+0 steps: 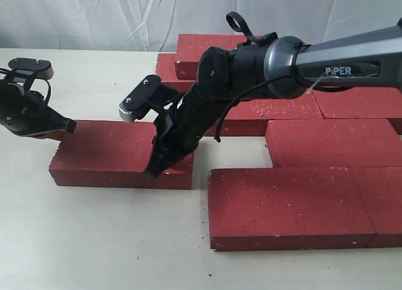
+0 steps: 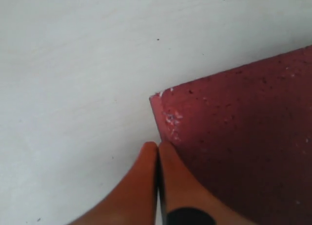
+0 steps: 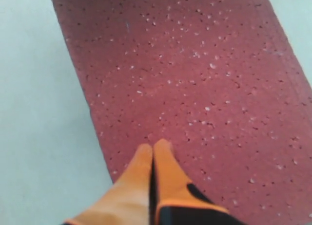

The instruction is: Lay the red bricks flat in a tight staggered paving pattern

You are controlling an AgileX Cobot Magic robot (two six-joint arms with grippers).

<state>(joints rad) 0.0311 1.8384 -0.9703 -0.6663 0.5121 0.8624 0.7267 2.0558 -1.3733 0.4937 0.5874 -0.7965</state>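
One loose red brick [image 1: 113, 153] lies flat on the table at the left, apart from the other red bricks. My left gripper [image 1: 71, 125] is shut, its tips at the brick's far left corner [image 2: 168, 113]; in the left wrist view the gripper [image 2: 158, 146] holds nothing. My right gripper [image 1: 151, 173] reaches across and is shut with its tips pressed down on the brick's top near the front right edge. The right wrist view shows the gripper [image 3: 155, 147] on the speckled brick [image 3: 195, 88], close to one long edge.
Several red bricks lie laid together at the right: a front row [image 1: 289, 205], a middle row [image 1: 333, 142], and others behind the right arm [image 1: 195, 48]. A gap of bare table [image 1: 201, 158] separates them from the loose brick. A white cloth hangs behind.
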